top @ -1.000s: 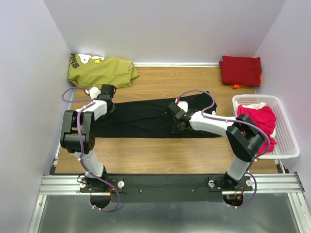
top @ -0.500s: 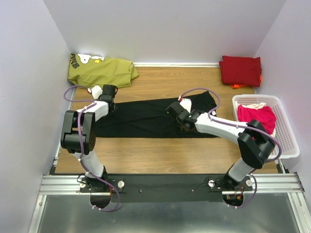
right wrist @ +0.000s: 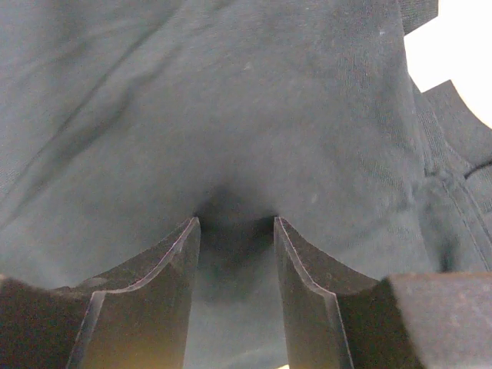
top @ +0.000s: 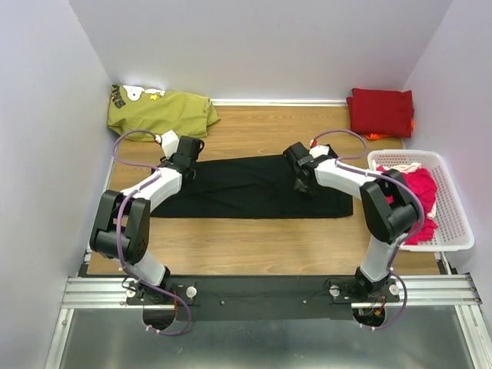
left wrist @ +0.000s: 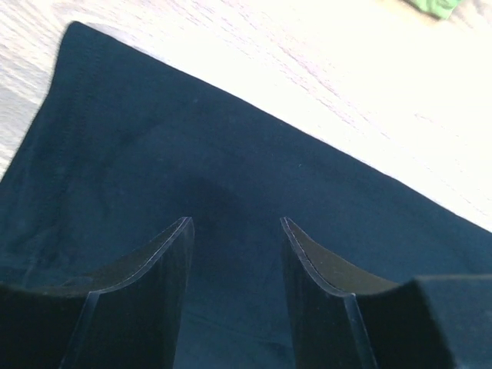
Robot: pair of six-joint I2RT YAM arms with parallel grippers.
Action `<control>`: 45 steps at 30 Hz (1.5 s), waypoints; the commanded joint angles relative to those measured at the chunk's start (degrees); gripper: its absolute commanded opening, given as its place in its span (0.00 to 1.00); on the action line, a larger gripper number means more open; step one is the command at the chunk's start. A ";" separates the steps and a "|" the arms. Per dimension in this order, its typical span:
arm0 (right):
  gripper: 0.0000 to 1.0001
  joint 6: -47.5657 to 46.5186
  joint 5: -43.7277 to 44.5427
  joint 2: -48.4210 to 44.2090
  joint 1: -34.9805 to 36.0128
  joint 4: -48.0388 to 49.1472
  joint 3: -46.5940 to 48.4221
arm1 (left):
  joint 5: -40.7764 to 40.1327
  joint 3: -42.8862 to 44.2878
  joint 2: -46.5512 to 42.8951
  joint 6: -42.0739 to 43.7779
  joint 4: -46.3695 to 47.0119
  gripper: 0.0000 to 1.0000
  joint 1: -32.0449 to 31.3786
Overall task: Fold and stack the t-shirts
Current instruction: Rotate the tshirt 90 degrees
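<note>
Pale wooden table (top: 254, 246) between lilac walls carried the black t-shirt (top: 246, 184) at its middle, already narrowed to a long band whose long axis ran left to right, its right end reaching slightly farther from the arms. Both pincers hung directly over it. The left pincer (left wrist: 234, 221) stood above the band's far-left edge, just inside the corner, jaws parted with nothing between them. The right pincer (right wrist: 234, 223) was over the right third, short of the end, its jaws likewise parted and gripping nothing. The cloth lay straight below each, so the coming grasp probably called for a move outward along the band to an end. The right arm was the nearer to the right end, the left arm to the left.

Beyond the band, an olive t-shirt (top: 157, 114) lay loosely in the far-left corner and a folded dark red t-shirt (top: 380, 111) in the far-right. Bright pink t-shirts (top: 411, 184) filled a white basket (top: 415, 157) at the right edge.

No front print showed on the black shirt. Whether either set of fingertips touched the cloth could not be told. The right arm's elbow covered part of the basket.
</note>
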 commanded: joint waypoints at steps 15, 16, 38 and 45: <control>0.52 -18.24 -6.70 36.44 -8.94 1.36 41.68 | -1.74 -4.46 -6.38 -0.80 0.63 0.57 -2.56; 0.52 -18.95 -8.53 39.16 -8.94 1.09 47.19 | -1.74 -4.64 -6.29 -0.71 0.72 0.57 -2.73; 0.51 -27.67 -5.47 14.92 23.04 15.77 29.94 | -2.80 -3.33 -1.65 -0.62 2.40 0.58 -1.51; 0.50 -20.46 -9.69 14.05 30.08 16.03 25.28 | 0.71 2.47 6.97 -3.26 -0.60 0.58 9.47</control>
